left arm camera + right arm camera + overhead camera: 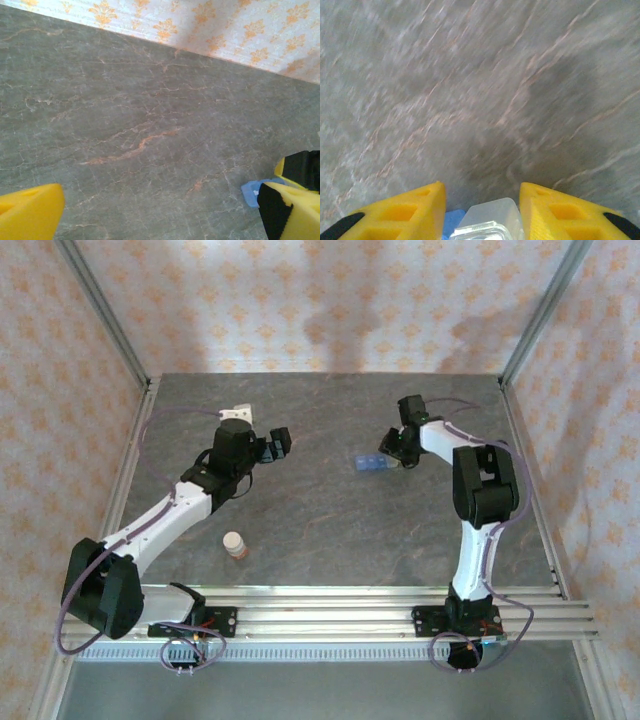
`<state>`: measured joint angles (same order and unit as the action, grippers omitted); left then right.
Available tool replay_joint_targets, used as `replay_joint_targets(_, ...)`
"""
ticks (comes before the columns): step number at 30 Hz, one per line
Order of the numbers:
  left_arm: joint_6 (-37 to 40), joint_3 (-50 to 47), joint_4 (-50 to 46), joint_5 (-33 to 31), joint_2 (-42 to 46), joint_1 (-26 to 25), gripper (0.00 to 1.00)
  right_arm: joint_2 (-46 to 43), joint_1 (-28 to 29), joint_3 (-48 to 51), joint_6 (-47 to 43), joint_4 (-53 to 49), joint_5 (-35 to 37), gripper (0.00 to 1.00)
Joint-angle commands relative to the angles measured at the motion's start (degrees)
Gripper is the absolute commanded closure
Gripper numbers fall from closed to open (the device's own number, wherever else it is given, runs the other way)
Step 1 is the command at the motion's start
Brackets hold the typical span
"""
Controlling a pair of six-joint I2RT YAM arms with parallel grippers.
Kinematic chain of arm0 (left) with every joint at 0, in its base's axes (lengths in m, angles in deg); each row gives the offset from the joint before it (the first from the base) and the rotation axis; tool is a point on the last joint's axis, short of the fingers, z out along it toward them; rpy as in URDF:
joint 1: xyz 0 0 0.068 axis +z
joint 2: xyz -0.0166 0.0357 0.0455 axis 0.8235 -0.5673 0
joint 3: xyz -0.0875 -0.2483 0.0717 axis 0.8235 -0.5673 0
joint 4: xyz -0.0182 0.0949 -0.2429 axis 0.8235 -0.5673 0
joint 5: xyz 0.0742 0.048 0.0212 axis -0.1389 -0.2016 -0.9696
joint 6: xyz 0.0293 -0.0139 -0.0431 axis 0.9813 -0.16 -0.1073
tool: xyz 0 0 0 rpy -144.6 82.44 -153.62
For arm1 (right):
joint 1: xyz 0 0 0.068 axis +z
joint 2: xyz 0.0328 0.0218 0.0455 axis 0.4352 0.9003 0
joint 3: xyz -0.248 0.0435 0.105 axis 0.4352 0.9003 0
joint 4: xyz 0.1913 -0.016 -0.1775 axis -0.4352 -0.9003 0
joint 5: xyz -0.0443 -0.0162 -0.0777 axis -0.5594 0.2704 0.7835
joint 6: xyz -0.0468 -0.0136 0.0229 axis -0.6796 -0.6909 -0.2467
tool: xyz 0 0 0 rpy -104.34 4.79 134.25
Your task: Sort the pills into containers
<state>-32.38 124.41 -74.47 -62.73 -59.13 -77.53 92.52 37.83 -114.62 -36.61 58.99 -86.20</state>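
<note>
Between the yellow jaws of the right gripper (pixel 481 185) sits one end of the pill box (pixel 487 220), a pale translucent compartment with blue showing beside it. The jaws stand close on either side, but from where I look I can't tell whether they truly pinch it or only bracket it. Across from it, the left gripper (pixel 281 442) hangs with its jaws spread wide, holding nothing. The box lies on the grey worktop (pixel 320 530), right of centre and toward the back. A white-capped bottle (pixel 235 544) stands upright near the front, well apart from the box. I see no loose pills anywhere, so to my eye the sorting has barely begun and all of it is left. The box's long axis runs roughly left to right, its right end pointing into the right gripper.
</note>
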Motion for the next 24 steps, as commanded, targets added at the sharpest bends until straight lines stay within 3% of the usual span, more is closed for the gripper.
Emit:
replay_joint_targets(1,-1.3,-0.7,0.5,0.4,-0.3,-0.8,0.00,-4.1,2.3,3.5,0.4,1.4,-0.2,0.57)
replay_joint_targets(6,-2.0,-1.7,1.5,0.7,-0.5,-1.1,0.00,-8.7,7.2,10.7,3.3,5.0,-0.9,0.56)
replay_joint_targets(12,-2.4,-2.0,2.0,1.5,-0.7,-1.4,0.00,-14.9,12.8,19.0,6.8,8.5,-1.4,0.41)
replay_joint_targets(24,-3.9,-3.6,2.6,3.1,-1.1,-1.7,0.00,-29.1,21.5,30.4,8.1,7.8,-0.1,0.28)
